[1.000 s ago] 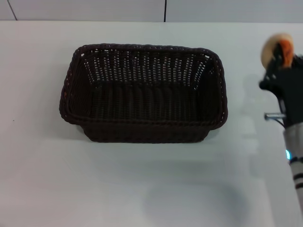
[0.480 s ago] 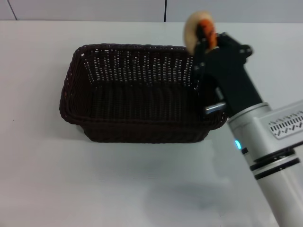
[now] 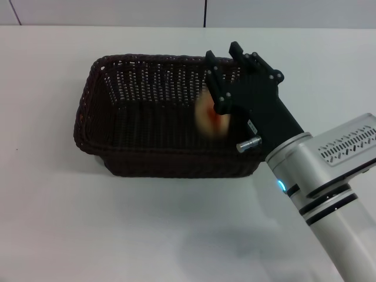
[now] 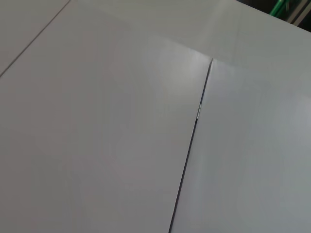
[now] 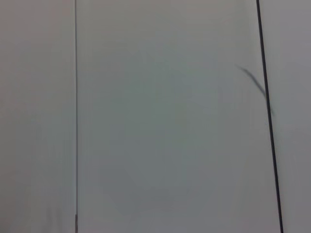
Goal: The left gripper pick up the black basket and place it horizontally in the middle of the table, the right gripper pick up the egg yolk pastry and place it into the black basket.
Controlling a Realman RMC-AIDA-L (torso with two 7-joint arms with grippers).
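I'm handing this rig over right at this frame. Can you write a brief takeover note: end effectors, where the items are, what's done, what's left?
Right end effector: open, over the right part of the dark woven wicker basket.
Left end effector: not in view.
Small round cream pastry with an orange-red patch: blurred, free of the fingers, inside the basket's outline; whether it has settled on the bottom cannot be told.
Basket: upright, lengthwise across the middle of the white table.
Done: basket placed, pastry released.
Left: confirm the pastry rests inside, then pull the right arm back.

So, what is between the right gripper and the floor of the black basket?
In the head view, only the egg yolk pastry, blurred, below the open right gripper and above the black basket floor; whether it touches anything is unclear.
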